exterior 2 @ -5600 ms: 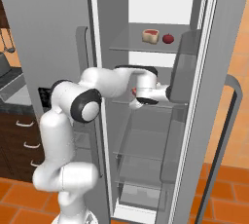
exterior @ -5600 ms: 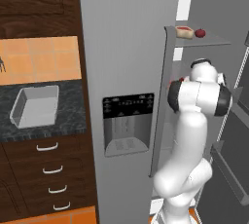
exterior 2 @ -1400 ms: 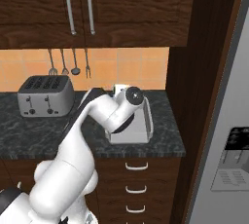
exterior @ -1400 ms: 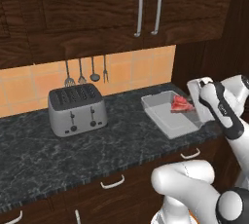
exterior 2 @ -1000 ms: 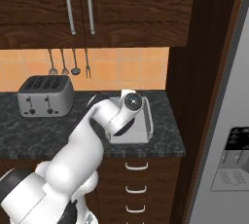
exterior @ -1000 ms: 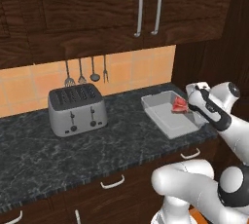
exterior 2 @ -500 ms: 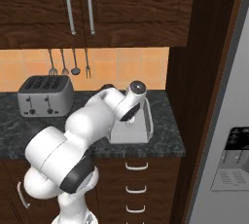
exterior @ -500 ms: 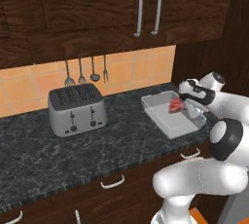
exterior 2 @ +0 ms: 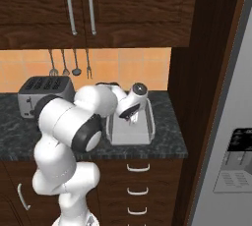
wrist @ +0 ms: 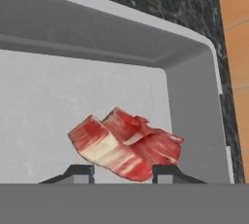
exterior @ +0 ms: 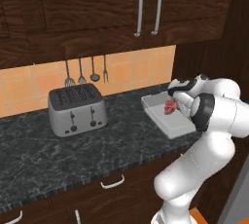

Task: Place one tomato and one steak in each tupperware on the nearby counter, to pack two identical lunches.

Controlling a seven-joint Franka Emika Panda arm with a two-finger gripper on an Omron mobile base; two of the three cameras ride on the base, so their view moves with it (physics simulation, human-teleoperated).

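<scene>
Left base view: the white arm reaches over the black speckled counter [exterior: 121, 140] to a grey-white tupperware [exterior: 168, 123] near the counter's right end. The end effector [exterior: 171, 105] hangs over the tub with a red steak [exterior: 169, 106] at its tips. A silver toaster [exterior: 77, 108] stands well to the left, under hanging utensils [exterior: 86, 72].

Right base view: the arm's wrist covers much of the tupperware [exterior 2: 142, 134], which sits close to the dark wood panel.

Hand view: the steak [wrist: 126, 142] sits between the two dark fingertips [wrist: 168, 172], above the tub's pale floor [wrist: 48, 101] near a corner. The tips stand narrowly apart at the meat's sides, apparently gripping it.
</scene>
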